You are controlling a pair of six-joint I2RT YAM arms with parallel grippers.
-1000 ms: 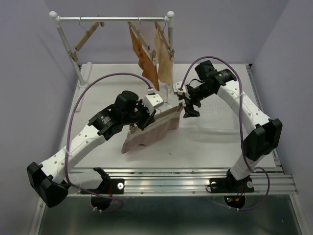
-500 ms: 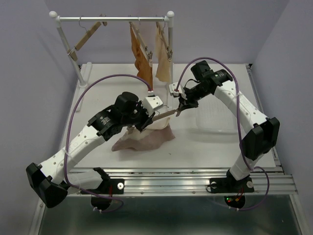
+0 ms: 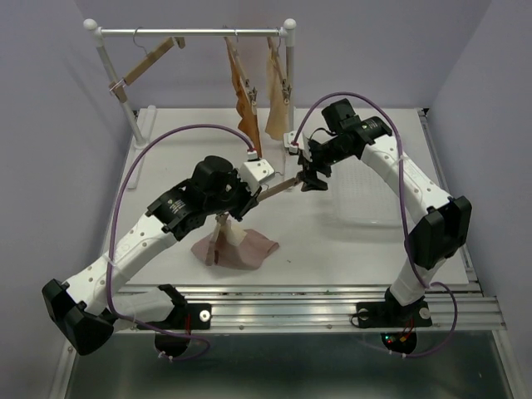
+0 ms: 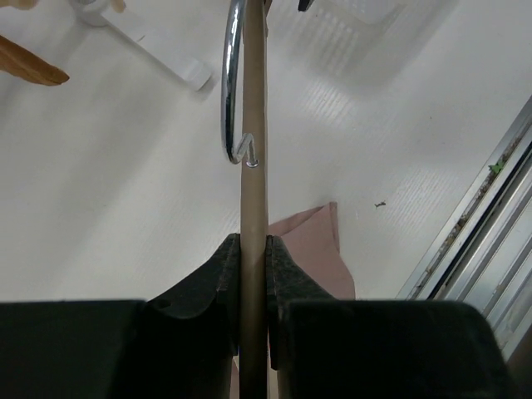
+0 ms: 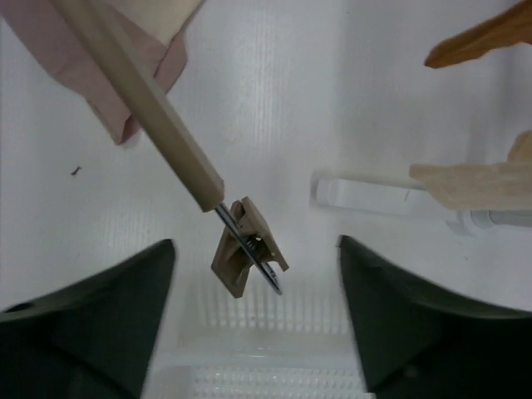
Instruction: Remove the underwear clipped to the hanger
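Observation:
My left gripper (image 3: 243, 199) is shut on the bar of a wooden hanger (image 3: 274, 188), also seen in the left wrist view (image 4: 253, 166). The pinkish-beige underwear (image 3: 237, 248) hangs from the hanger's left end and lies heaped on the table; it also shows in the left wrist view (image 4: 312, 253). My right gripper (image 3: 313, 176) is open around the hanger's right-end clip (image 5: 247, 249), which holds nothing. The rust-brown underwear (image 3: 243, 93) and the cream underwear (image 3: 276, 104) hang clipped to hangers on the rail.
A white rail (image 3: 191, 32) on posts stands at the back, with a bare wooden hanger (image 3: 148, 60) at its left. A clear plastic bin (image 3: 366, 195) sits under the right arm. The table's metal front edge (image 3: 332, 293) runs near the arm bases.
The pinkish-beige underwear came free at the hanger's right clip and dropped into a heap below the left gripper. The hanger's right end stayed at about the same spot and the right gripper moved slightly sideways.

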